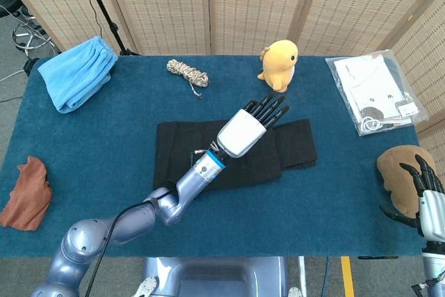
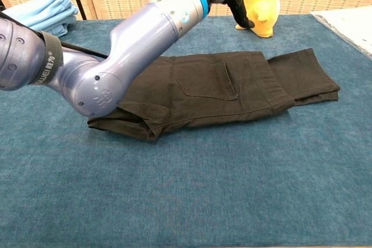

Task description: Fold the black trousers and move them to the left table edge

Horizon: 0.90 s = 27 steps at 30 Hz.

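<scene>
The black trousers [image 1: 208, 154] lie in the middle of the blue table [image 1: 90, 137], with the waist part laid over the legs and a back pocket facing up [image 2: 206, 79]. The leg ends stick out to the right [image 2: 305, 76]. My left hand [image 1: 252, 123] hovers over the folded part with its fingers stretched and apart, holding nothing. In the chest view only its forearm [image 2: 145, 33] and a dark fingertip show. My right hand [image 1: 425, 196] hangs at the table's right front corner, fingers apart and holding nothing.
A blue cloth [image 1: 76, 73] lies at the back left and a rust-brown rag [image 1: 26, 193] at the left front edge. A rope bundle [image 1: 188, 72], a yellow plush [image 1: 279, 64] and a plastic bag [image 1: 372, 92] line the back. A brown lump [image 1: 400, 175] sits beside my right hand.
</scene>
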{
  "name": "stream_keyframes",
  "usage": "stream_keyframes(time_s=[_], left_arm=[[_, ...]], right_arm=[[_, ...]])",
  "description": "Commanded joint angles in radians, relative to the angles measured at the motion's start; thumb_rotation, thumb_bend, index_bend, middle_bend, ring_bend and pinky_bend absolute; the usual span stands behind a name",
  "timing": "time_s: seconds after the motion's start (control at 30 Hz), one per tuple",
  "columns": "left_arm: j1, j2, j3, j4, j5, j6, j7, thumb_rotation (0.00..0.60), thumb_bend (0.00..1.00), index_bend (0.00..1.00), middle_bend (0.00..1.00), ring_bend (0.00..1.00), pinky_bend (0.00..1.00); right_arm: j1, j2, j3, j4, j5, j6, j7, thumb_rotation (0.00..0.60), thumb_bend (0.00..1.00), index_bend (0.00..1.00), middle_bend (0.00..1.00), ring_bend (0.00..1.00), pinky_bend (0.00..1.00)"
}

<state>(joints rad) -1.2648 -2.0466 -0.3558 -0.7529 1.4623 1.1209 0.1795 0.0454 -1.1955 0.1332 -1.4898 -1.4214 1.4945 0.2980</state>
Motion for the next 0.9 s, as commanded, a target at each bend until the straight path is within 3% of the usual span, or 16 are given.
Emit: stream_keyframes(time_s=[0.03, 0.23, 0.4, 0.47, 0.6, 0.9], left_arm=[[0.035, 0.05, 0.022, -0.056, 0.022, 0.043, -0.066, 0.6, 0.05, 0.0, 0.0, 0.0, 0.28], [0.176, 0.227, 0.166, -0.194, 0.1, 0.103, -0.143, 0.6, 0.05, 0.0, 0.0, 0.0, 0.28], [0.279, 0.328, 0.263, -0.241, 0.146, 0.163, -0.221, 0.6, 0.05, 0.0, 0.0, 0.0, 0.29], [0.335, 0.371, 0.317, -0.236, 0.174, 0.204, -0.269, 0.6, 0.04, 0.0, 0.0, 0.0, 0.28], [0.405, 0.406, 0.372, -0.196, 0.219, 0.284, -0.339, 0.6, 0.04, 0.0, 0.0, 0.0, 0.28], [0.518, 0.451, 0.46, -0.083, 0.268, 0.346, -0.472, 0.6, 0.04, 0.0, 0.0, 0.0, 0.28]], right_arm=[[0.0, 0.0, -0.001, -0.002, -0.002, 0.001, -0.001, 0.6, 0.0, 0.17, 0.02, 0.0, 0.1], [0.001, -0.001, -0.007, -0.012, -0.013, 0.002, -0.011, 0.6, 0.0, 0.17, 0.02, 0.0, 0.1], [0.002, -0.003, -0.009, -0.019, -0.018, 0.002, -0.022, 0.6, 0.0, 0.17, 0.02, 0.0, 0.1], [0.004, -0.005, -0.01, -0.022, -0.02, 0.002, -0.03, 0.6, 0.0, 0.17, 0.02, 0.0, 0.1], [0.006, -0.009, -0.01, -0.026, -0.02, 0.0, -0.042, 0.6, 0.0, 0.17, 0.02, 0.0, 0.1], [0.009, -0.019, -0.018, -0.034, -0.029, -0.002, -0.069, 0.6, 0.0, 0.17, 0.02, 0.0, 0.1]])
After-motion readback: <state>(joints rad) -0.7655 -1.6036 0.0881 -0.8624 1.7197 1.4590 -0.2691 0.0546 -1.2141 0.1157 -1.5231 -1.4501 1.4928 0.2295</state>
